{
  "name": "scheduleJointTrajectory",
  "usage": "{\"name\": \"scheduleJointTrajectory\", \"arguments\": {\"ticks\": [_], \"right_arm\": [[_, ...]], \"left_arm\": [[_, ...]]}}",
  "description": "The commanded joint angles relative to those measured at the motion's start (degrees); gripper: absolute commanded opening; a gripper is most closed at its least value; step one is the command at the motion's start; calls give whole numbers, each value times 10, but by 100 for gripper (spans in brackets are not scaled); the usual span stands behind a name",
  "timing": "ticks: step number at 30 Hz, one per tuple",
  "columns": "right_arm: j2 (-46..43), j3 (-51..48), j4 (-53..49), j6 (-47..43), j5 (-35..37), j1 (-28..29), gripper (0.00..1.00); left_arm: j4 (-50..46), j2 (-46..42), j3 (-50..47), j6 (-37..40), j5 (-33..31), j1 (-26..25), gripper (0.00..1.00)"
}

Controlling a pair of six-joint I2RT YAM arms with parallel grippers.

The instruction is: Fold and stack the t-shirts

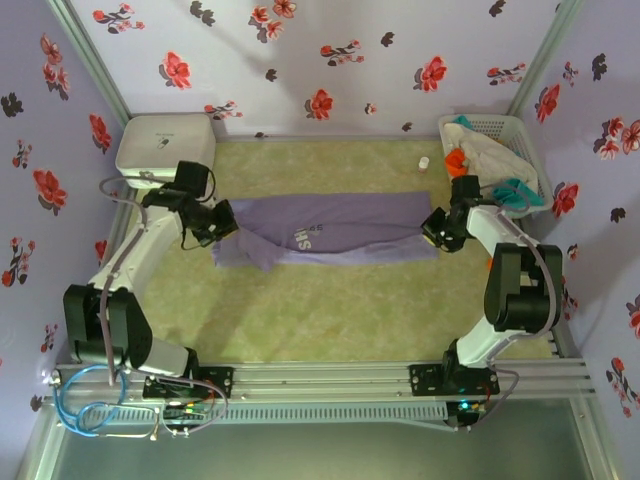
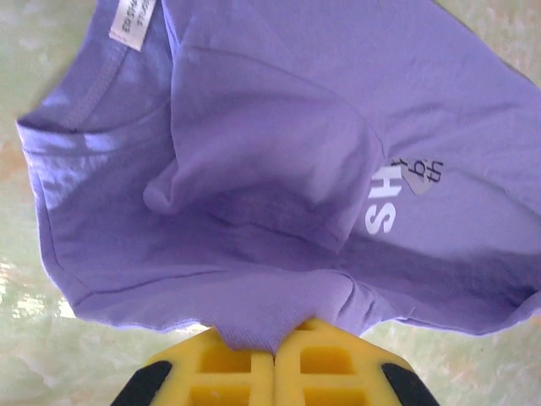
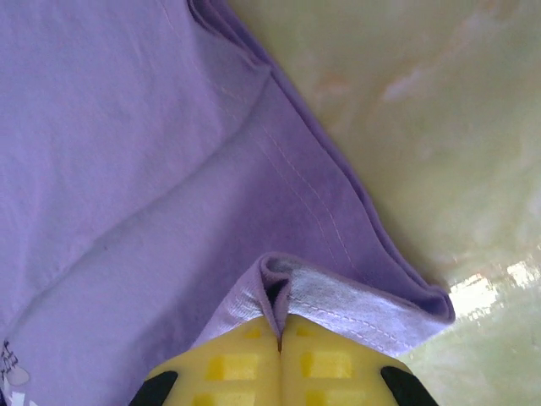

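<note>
The lavender t-shirt is lying stretched across the middle of the table, its collar end at the left. The left gripper is pinching that end with jaws closed tight on the cloth, and the right gripper is likewise clamping the hem at the right.

The lavender-purple t-shirt bears white lettering and a white neck label. The bench is pale yellow-green and marbled. The walls are lilac with red and black flowers. The white lattice basket holds an orange t-shirt, a teal t-shirt and an off-white t-shirt. The box is white. The left hand and the right hand are yellow with black corners.
</note>
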Motion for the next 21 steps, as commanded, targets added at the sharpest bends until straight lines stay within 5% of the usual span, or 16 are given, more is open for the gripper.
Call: {"name": "scheduleJointTrajectory", "arguments": {"ticks": [1, 21], "right_arm": [[27, 30, 7, 10, -15, -8, 0], [77, 78, 24, 18, -33, -21, 0]], "left_arm": [[-4, 39, 42, 35, 10, 7, 0], [-24, 126, 128, 73, 12, 34, 0]]}}
